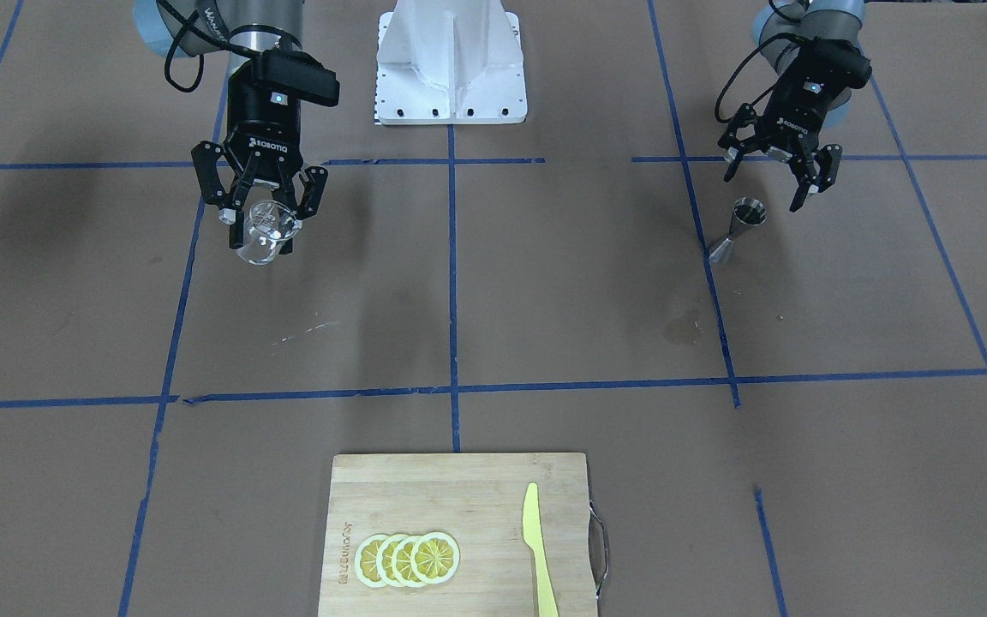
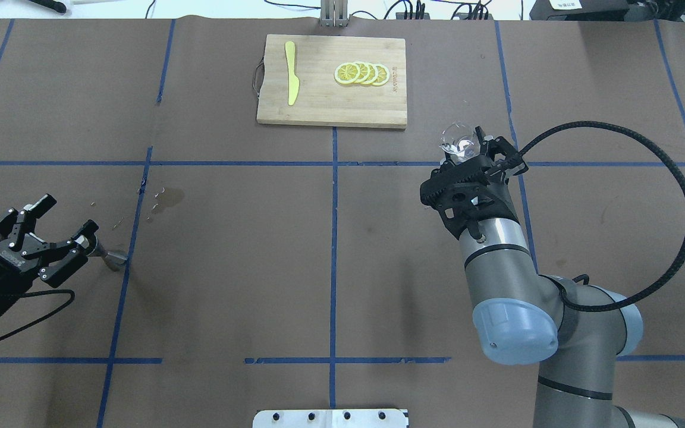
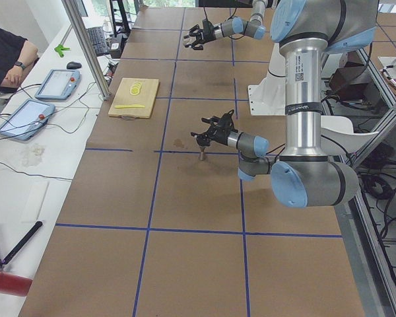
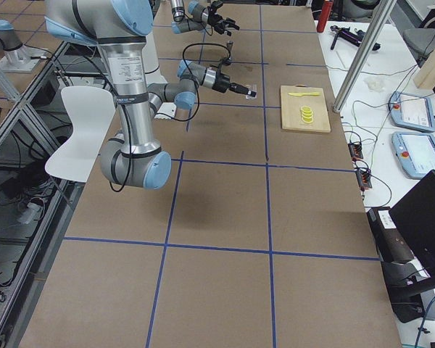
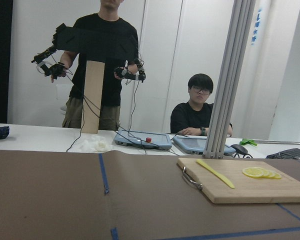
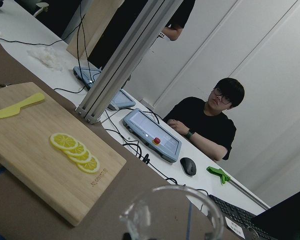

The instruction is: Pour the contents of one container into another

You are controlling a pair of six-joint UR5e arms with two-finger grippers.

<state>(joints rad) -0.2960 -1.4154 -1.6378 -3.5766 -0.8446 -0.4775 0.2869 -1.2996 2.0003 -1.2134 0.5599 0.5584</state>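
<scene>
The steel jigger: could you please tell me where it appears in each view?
Front-facing: jigger upper right.
Overhead: jigger far left, mid-height.
Exterior left: jigger near centre.
Exterior right: jigger at top, left of centre.
Left wrist: not in it.
Right wrist: not in it.
Shared landmark: cutting board, in every view.

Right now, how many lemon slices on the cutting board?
4. The lemon slices lie in one overlapping row on the cutting board, beside the yellow knife; the end slice nearest the knife lies on top. The overlap could hide another.
</scene>
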